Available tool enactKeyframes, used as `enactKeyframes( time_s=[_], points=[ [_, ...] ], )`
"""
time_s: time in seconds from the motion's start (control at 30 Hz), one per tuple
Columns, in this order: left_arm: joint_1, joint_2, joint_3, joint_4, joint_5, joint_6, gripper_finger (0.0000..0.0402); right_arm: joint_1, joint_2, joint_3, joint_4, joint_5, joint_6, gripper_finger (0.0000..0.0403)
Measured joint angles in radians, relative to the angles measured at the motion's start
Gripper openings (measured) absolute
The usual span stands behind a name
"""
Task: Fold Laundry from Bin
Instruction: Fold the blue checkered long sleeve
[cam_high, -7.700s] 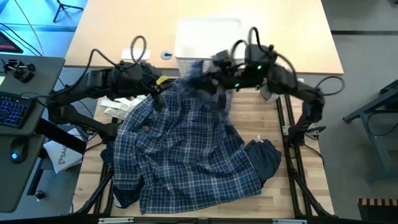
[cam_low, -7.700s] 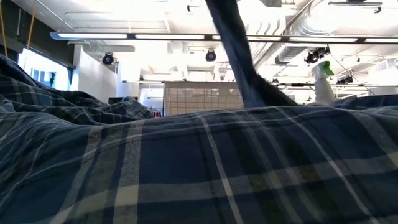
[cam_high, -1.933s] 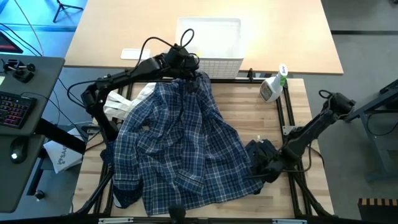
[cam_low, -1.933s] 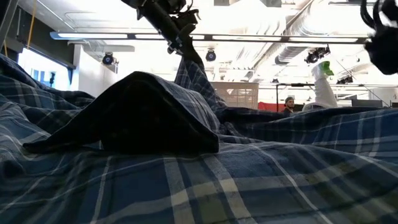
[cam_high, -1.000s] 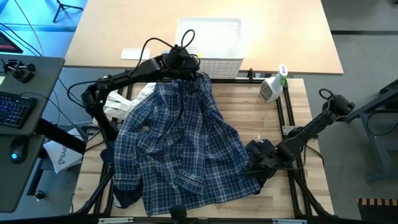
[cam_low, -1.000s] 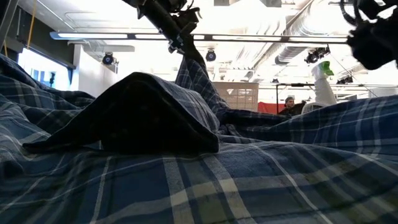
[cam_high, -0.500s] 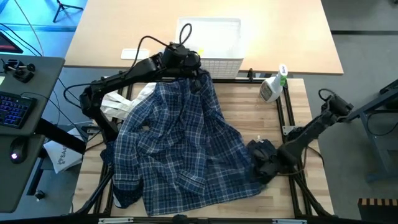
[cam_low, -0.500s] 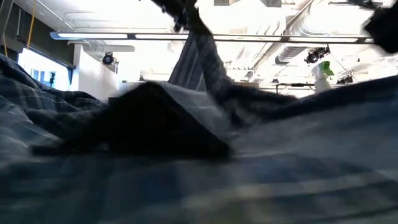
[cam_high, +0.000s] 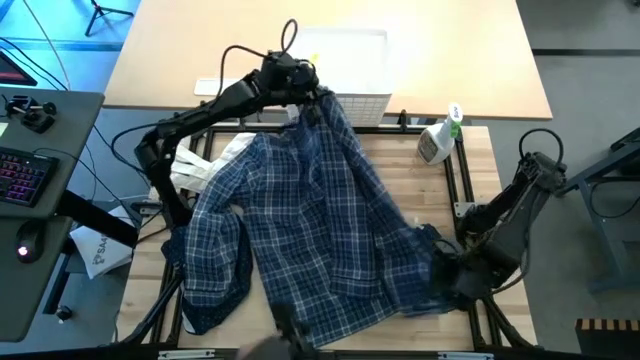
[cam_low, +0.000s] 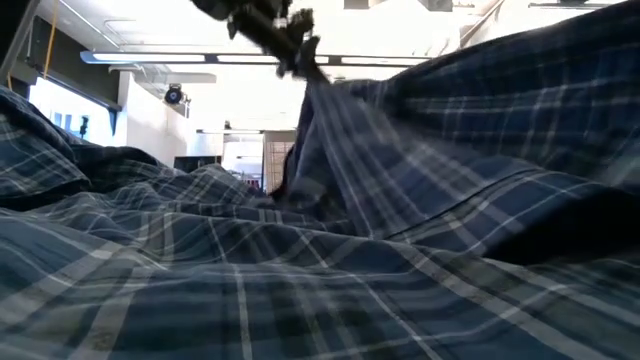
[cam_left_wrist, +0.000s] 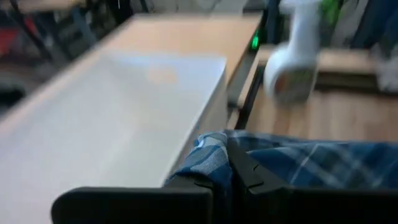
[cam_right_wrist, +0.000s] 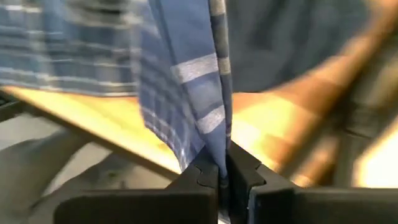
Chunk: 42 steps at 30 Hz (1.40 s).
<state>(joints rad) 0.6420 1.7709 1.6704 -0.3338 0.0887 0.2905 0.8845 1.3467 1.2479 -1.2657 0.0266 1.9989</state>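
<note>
The blue-and-white plaid shirt (cam_high: 310, 230), soft and rumpled, lies stretched across the slatted wooden bench (cam_high: 475, 170), pulled taut into a long diagonal between two pinched points. The left gripper (cam_high: 305, 95) reaches from its arm's bent elbow to the near edge of the bin (cam_high: 340, 60), a white rectangular basket with smooth inner walls; its jaws are clamped on a bunched corner of the plaid cloth, as the left wrist view shows. The right gripper (cam_high: 447, 272), low at the bench's near right corner with its arm folded back, has its jaws closed on a thin hanging fold of the same shirt. A dark navy piece (cam_high: 437, 245) seems to lie beside that gripper, though it is mostly covered. A white spray bottle (cam_high: 438, 140) with a green top stands right of the bin. In the low view, plaid folds fill the lower half and the upper right.
</note>
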Motion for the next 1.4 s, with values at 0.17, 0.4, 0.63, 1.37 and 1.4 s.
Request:
enactKeyframes(
  time_s=[0.17, 0.4, 0.63, 1.37, 1.4],
  points=[
    [0.057, 0.016, -0.121, -0.047, 0.012, 0.000, 0.0000, -0.049, 0.097, -0.051, 0.252, 0.014, -0.116, 0.0001],
    [0.082, 0.010, -0.242, -0.156, -0.044, 0.081, 0.0000, -0.120, 0.291, -0.053, 0.432, -0.055, -0.287, 0.0000],
    [0.073, -0.045, -0.243, -0.341, -0.218, 0.104, 0.0000, -0.170, 0.369, -0.053, 0.620, -0.087, -0.387, 0.0000],
    [0.104, -0.136, -0.440, -0.273, -0.460, 0.070, 0.0000, -0.230, 0.375, -0.053, 0.789, 0.115, -0.625, 0.0020],
    [0.099, -0.160, -0.440, -0.273, -0.470, 0.077, 0.0000, -0.237, 0.375, -0.053, 0.809, 0.104, -0.637, 0.0025]
  ],
)
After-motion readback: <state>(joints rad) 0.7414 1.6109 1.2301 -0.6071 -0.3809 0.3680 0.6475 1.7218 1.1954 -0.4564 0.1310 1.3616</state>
